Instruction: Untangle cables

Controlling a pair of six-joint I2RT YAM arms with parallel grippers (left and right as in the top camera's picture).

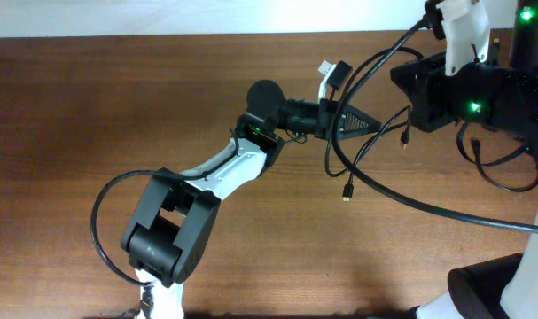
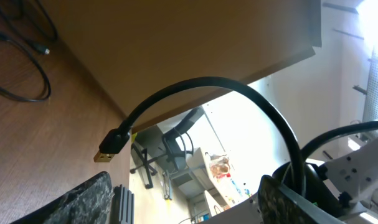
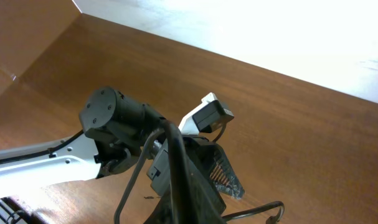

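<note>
The cables [image 2: 207,81] hung looped above the counter [image 1: 118,97], right of centre, one gold-tipped plug [image 2: 111,146] dangling. One cord arched over the left fingers [image 2: 83,199], which were spread wide. The right fingers [image 3: 3,208] barely showed, so I could not tell their spread.

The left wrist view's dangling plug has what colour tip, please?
Gold, on a black plug; the left wrist view shows it best.
</note>
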